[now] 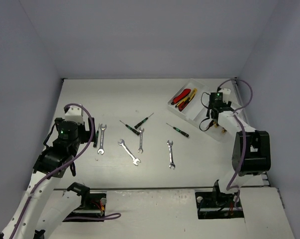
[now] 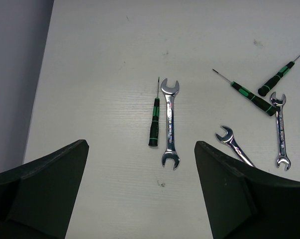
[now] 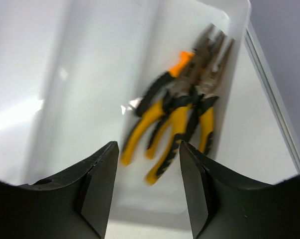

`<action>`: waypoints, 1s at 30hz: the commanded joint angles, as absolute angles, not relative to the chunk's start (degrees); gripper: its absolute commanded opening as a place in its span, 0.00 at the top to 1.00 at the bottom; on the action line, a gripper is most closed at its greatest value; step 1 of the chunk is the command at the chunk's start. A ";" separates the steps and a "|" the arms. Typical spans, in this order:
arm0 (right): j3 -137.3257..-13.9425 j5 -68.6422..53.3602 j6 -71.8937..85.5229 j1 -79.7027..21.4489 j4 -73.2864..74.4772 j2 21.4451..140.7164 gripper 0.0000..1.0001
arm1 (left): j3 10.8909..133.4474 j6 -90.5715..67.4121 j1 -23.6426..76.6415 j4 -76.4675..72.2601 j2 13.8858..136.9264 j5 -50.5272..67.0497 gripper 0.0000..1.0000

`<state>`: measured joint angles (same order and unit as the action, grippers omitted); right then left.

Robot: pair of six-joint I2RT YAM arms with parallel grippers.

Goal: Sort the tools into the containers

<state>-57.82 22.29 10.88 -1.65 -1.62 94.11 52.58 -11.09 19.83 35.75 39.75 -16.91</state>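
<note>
Pliers (image 3: 182, 107) appear blurred at the right wrist; overhead, the right arm (image 1: 229, 122) hides part of the white tray (image 1: 198, 112).

Pliers (image 3: 179, 119) lie in the tray (image 3: 90, 74), wrenches (image 1: 170, 153) and screwdrivers (image 1: 178, 130) on the table (image 1: 140, 99) leftward.

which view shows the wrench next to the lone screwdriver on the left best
Left wrist: the wrench lies mid-frame, large and sharp, both open ends clear, beside the screwdriver. Top external shows it small. Right wrist shows only pliers in the tray.
</note>
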 commanded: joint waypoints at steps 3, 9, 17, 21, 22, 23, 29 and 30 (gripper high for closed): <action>-55.45 20.11 15.31 -11.38 -0.78 78.96 0.47 | 53.00 -10.72 18.63 33.05 41.05 -15.46 0.15; -49.54 6.97 20.86 -17.26 -0.26 73.17 0.32 | 53.00 -10.86 18.19 33.08 41.66 -14.06 0.15; -46.89 7.69 29.54 -34.91 4.95 79.73 0.40 | 52.82 -10.99 18.15 33.05 42.54 -13.80 0.15; -47.81 11.36 33.51 -40.28 7.89 84.39 0.43 | 52.82 -10.92 18.11 33.13 43.29 -13.39 0.15; -47.81 11.61 34.23 -40.86 8.04 85.11 0.44 | 52.82 -10.97 18.11 33.13 43.39 -13.43 0.15; -47.75 11.88 34.83 -41.36 8.12 85.91 0.46 | 52.79 -10.95 18.07 33.13 43.48 -13.41 0.15; -47.83 10.88 36.09 -43.26 8.21 89.67 0.51 | 52.73 -10.99 18.02 33.05 43.77 -13.15 0.15; -47.67 10.64 36.35 -43.43 8.26 89.94 0.52 | 52.73 -10.97 18.02 33.06 43.75 -13.11 0.15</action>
<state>-46.39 9.04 33.66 -42.45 7.44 89.15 51.72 -11.10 18.38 35.78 43.52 -13.34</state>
